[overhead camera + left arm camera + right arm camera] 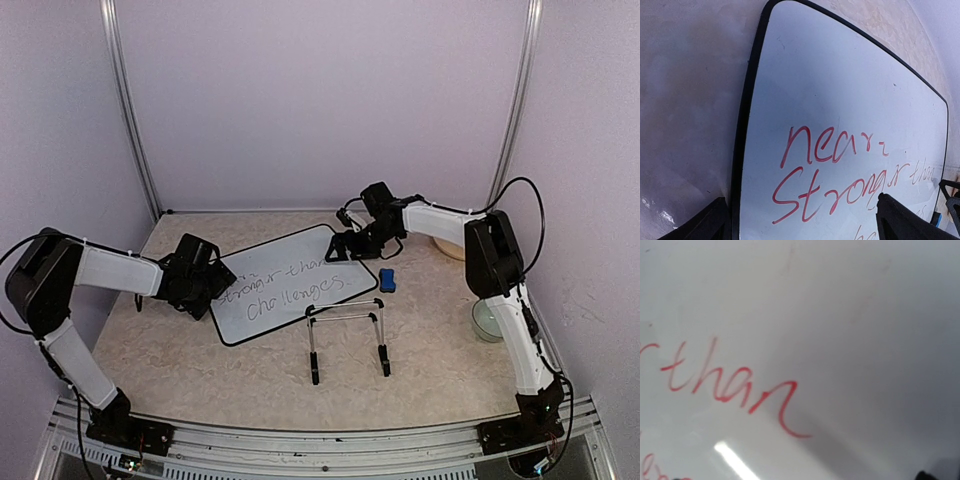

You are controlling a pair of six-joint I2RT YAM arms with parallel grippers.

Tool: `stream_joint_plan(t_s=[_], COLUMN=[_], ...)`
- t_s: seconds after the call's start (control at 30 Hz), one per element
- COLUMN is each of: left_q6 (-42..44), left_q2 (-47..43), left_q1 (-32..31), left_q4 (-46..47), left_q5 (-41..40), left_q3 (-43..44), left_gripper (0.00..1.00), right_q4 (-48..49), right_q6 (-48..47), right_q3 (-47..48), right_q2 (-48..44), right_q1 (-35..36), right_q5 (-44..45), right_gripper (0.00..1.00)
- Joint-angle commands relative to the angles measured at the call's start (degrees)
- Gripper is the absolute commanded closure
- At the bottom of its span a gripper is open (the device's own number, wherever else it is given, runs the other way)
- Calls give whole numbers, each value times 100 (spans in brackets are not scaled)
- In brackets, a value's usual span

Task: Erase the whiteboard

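Note:
The whiteboard (pixel 290 285) lies flat on the table, white with a thin black frame and red handwriting. My left gripper (pixel 203 283) is at its left edge. In the left wrist view it (pixel 805 227) is open and empty, one finger (pixel 710 222) outside the frame and the other (pixel 905 220) over the whiteboard (pixel 840 100). My right gripper (pixel 350 243) hovers low over the board's far right corner. The right wrist view shows the whiteboard (pixel 850 315) close up with the word "than", and only a fingertip (pixel 927 475) at the bottom right corner; the jaws look spread with nothing between them.
A small blue eraser block (pixel 388 279) lies on the table just right of the board. A silver metal stand (pixel 347 335) stands in front of the board. A glass bowl (pixel 487 320) sits beside the right arm. A pale round dish (pixel 447 246) lies at the far right.

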Motion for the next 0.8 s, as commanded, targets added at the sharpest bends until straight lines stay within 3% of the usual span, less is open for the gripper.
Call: stream_joint_plan(t_s=[0.0,0.2,0.4,0.77], left_q6=[-18,-27,-27,212], left_q2=[136,-2,80,89], left_q1=[-66,59,58,-120], left_q4=[-46,-42,40,441], left_q5=[122,87,135,323], left_q3=[64,-91,-66,78], left_gripper=[1,1,1,1], right_q4=[260,841,115,-96], right_q6=[263,596,368,-143], right_q3=[-491,-1027,-280,-483], right_q2=[-496,-833,-93,-121], right_q1=[-154,-495,-504,34], right_q5=[706,809,84,-852], right_gripper=[0,0,0,0])
